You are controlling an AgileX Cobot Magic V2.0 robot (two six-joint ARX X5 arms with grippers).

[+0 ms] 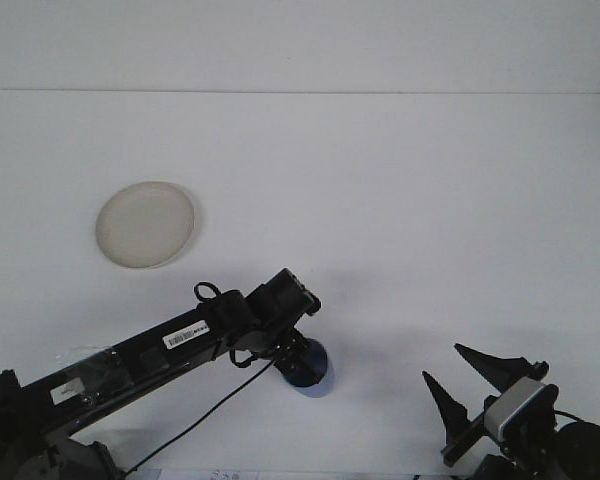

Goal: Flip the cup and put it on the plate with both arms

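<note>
Gripping the cup, flip yet to come.
Left fingers [298, 366] down at blue cup [311, 369] near the surface's [400, 200] front edge, apparently closed on it; right fingers [467, 375] spread wide, idle. Next: lift, turn, carry to plate [145, 224] at left.

The cup [311, 367] sits on the bench [430, 220] right at the left pincer [298, 362]; the plate [145, 224] lies well behind and left of that pincer, and the right pincer [460, 375] is off to its right.
</note>
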